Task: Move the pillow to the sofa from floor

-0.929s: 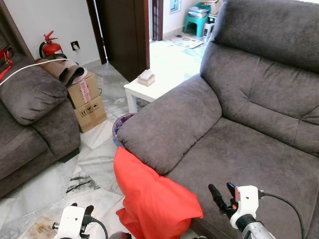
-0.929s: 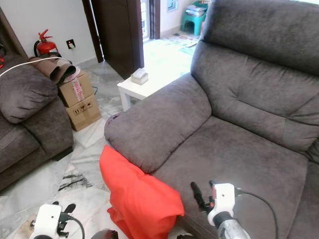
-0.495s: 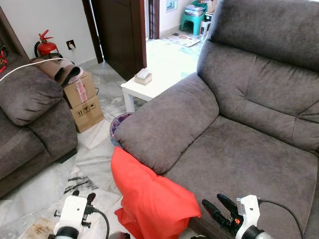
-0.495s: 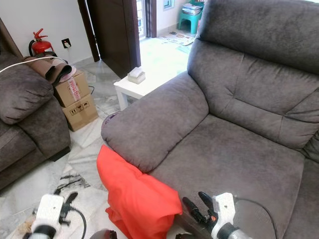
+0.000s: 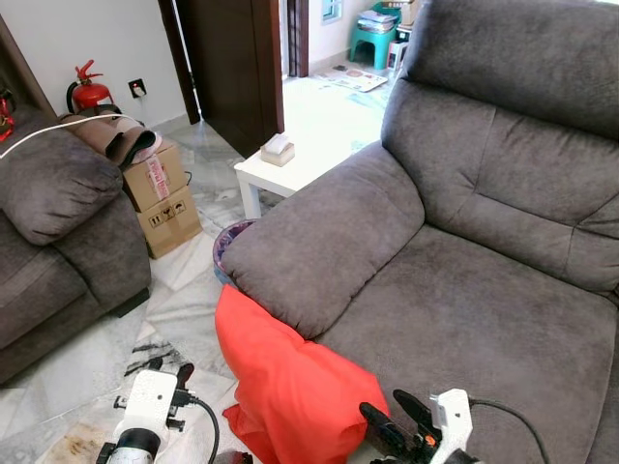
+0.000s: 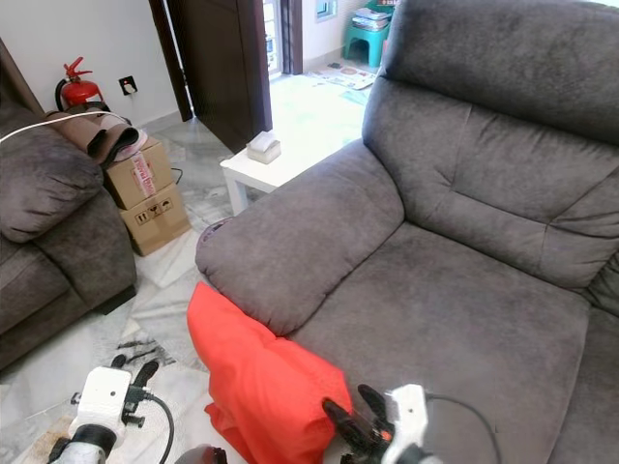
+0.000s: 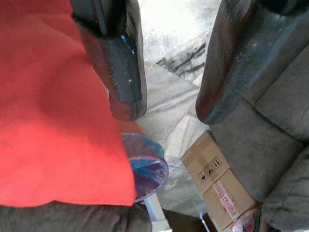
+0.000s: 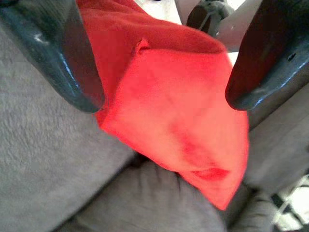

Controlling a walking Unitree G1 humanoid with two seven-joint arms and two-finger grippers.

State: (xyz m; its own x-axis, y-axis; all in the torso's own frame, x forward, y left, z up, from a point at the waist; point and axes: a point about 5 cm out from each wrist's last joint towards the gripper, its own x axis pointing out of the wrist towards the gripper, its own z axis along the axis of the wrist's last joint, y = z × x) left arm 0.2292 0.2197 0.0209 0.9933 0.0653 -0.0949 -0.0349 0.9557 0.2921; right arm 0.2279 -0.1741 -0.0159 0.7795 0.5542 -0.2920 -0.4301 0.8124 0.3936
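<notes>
Pillow [image 5: 290, 387]: red, leaning against sofa [image 5: 464, 290].
Right end effector [image 5: 398, 425]: open, beside pillow.
Left end effector [image 5: 169, 372]: open.
Advice: straddle fabric, pinch deep.

Both arms low at near edge of scene. Left gripper [image 5: 182, 371] at near left, white wrist housing up, black fingers [image 7: 118, 63] spread apart, pointing away from robot. Right gripper [image 5: 395, 420] at near right, wrist angled inward toward left, two long black fingers [image 8: 60, 58] parted wide, red fabric between them. Neither gripper holding anything.
</notes>
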